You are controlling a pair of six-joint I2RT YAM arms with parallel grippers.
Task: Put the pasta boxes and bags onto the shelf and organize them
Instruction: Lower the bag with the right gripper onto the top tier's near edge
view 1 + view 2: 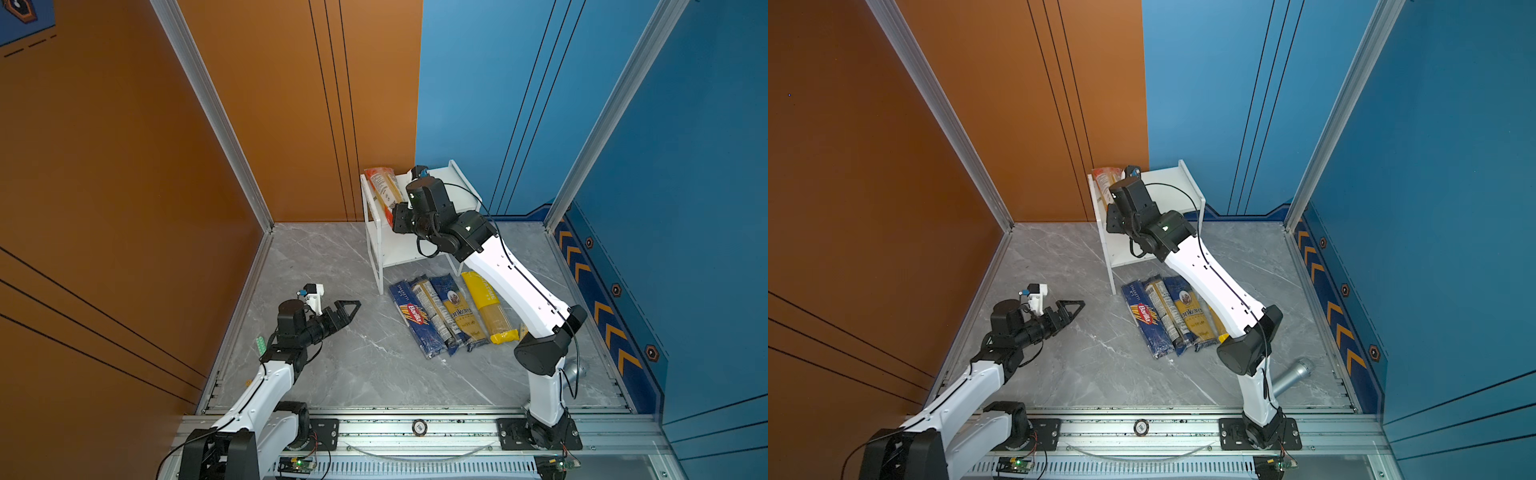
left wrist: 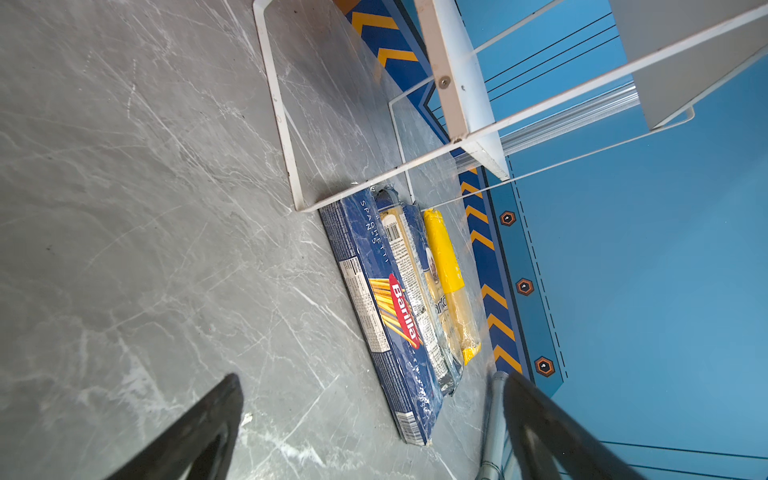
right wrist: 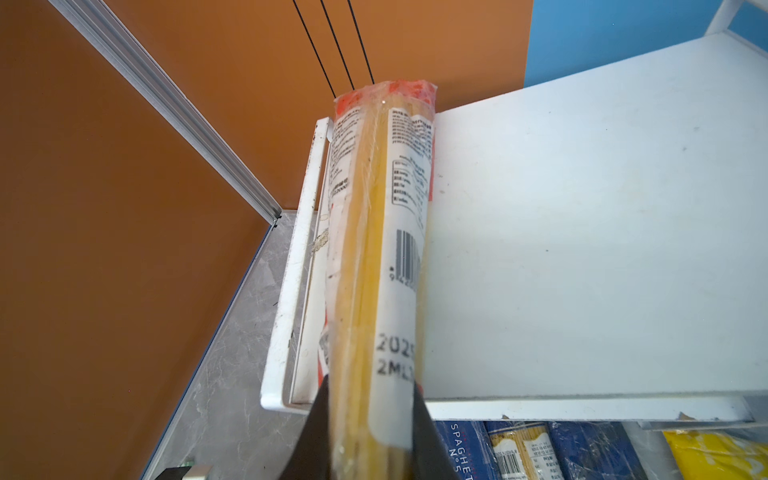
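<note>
Over shelf top, red-ended pack in clenched right pincer; left pincer agape.

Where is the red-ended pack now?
In both top views, the red-ended pack is along the top left edge of the shelf, held by the right gripper.

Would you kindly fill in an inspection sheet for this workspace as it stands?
Surface: grey marble tabletop.
Job's things: red-ended pack along the left side of the shelf's top board; Barilla pack, clear blue-labelled pack, portrait pack and yellow pack lie side by side on the tabletop before the shelf.
Clutter: silver microphone near the tabletop's front right.
Grippers: left gripper open, empty, above the tabletop; right gripper shut on the red-ended pack.
Cables: black cable arcs from the right wrist over the shelf.
Surroundings: orange wall at left, blue wall at right, aluminium posts.
</note>
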